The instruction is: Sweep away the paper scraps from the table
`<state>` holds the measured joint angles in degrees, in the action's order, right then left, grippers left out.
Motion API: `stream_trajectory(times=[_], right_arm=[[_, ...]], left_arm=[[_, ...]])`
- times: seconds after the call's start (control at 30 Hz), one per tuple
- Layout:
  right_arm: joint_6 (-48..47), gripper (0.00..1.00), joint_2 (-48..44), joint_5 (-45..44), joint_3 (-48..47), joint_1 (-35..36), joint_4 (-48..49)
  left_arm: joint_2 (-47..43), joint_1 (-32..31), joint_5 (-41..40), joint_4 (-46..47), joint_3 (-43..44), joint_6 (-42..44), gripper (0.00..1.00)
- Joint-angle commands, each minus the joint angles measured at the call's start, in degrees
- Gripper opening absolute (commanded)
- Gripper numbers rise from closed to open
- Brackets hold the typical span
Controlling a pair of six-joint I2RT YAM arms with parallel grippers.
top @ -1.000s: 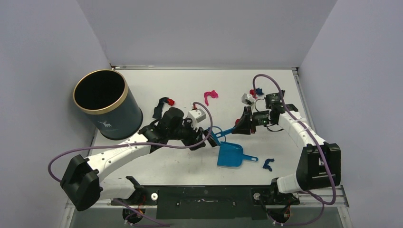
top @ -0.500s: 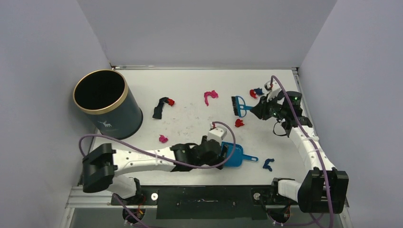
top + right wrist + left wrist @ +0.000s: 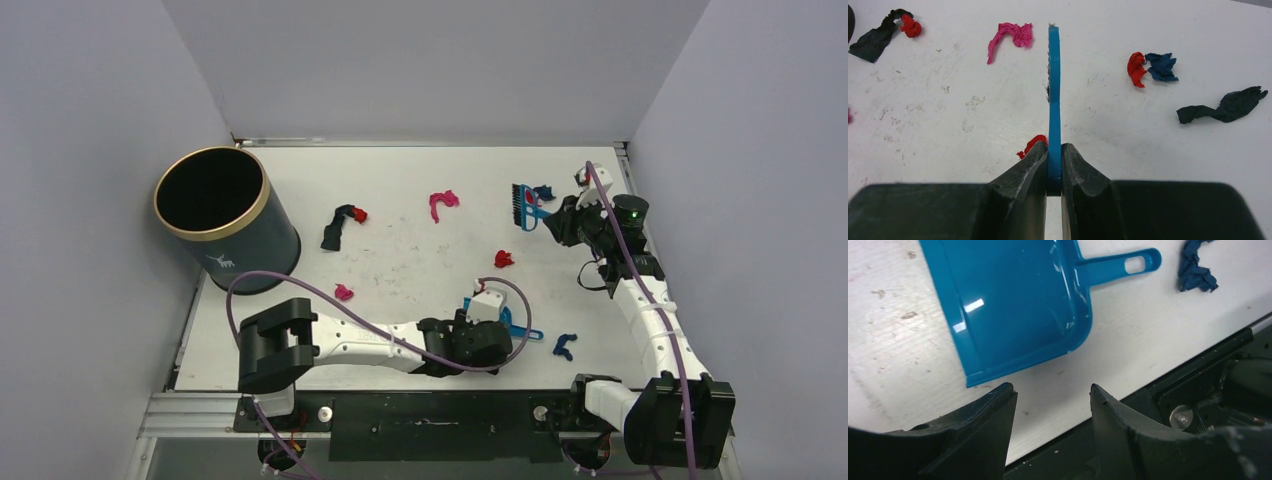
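The right tool [image 3: 1054,150] is clamping the blue brush [image 3: 1054,75]; the left tool [image 3: 1050,392] is hanging open by the dustpan [image 3: 1013,305].
The right tool is pinching the brush handle edge-on, bristle end pointing away over the white surface [image 3: 400,180]. The left tool's jaws are gaping empty just beside the dustpan's edge. The paper scraps [image 3: 1010,36] are lying scattered on the surface around the brush, one dark blue scrap [image 3: 1198,267] sitting near the dustpan handle.
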<state>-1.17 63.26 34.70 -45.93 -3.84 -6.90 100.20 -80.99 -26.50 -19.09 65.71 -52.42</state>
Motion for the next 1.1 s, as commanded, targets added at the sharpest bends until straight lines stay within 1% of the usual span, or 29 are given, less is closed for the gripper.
stream_trajectory(times=[0.0, 0.1, 0.2, 0.33, 0.43, 0.53, 0.6, 0.7, 0.83, 0.9, 1.0, 1.07], right_arm=[[0.4, 0.05, -1.1, -0.4, 0.0, -0.4, 3.2], [0.3, 0.05, -1.6, -0.4, 0.1, -0.4, 3.2], [0.3, 0.05, -2.1, -0.4, 0.3, -0.5, 3.1], [0.2, 0.05, -2.2, -0.5, 0.2, -0.6, 3.2], [0.0, 0.05, -2.6, -0.7, 0.8, -0.7, 3.9], [0.0, 0.05, -2.9, -0.8, 1.0, -0.7, 4.0], [0.2, 0.05, -2.9, -0.9, 1.0, -0.7, 4.1], [0.4, 0.05, -2.9, -0.9, 1.1, -0.7, 4.3], [0.3, 0.05, -2.9, -0.9, 1.3, -0.8, 4.3], [0.4, 0.05, -2.9, -1.0, 1.2, -0.9, 4.3], [0.2, 0.05, -3.0, -1.2, 1.2, -1.0, 4.2], [0.1, 0.05, -3.1, -1.3, 1.3, -1.0, 4.3]], left_arm=[[2.3, -0.7, 3.2, 2.4, 3.2, -1.6, 0.51], [3.4, -0.7, 6.1, 3.1, 3.8, -1.1, 0.45], [3.6, -0.5, 7.7, 3.3, 3.4, -0.9, 0.45], [3.5, 1.3, 9.9, 4.2, 0.9, -1.5, 0.54], [2.6, 3.4, 8.7, 6.3, -2.2, -1.8, 0.6], [2.1, 6.7, 7.9, 9.1, -5.6, -1.5, 0.62], [2.6, 9.5, 7.8, 10.5, -5.9, 0.1, 0.63], [3.5, 12.8, 5.5, 10.4, -3.6, 4.3, 0.63], [3.6, 15.0, -0.1, 9.3, 0.7, 10.8, 0.64], [4.3, 15.9, 0.3, 8.4, 2.9, 12.7, 0.64], [5.6, 15.9, 0.5, 5.6, 5.4, 13.2, 0.65], [5.6, 15.5, 1.3, 4.9, 5.3, 11.1, 0.64]])
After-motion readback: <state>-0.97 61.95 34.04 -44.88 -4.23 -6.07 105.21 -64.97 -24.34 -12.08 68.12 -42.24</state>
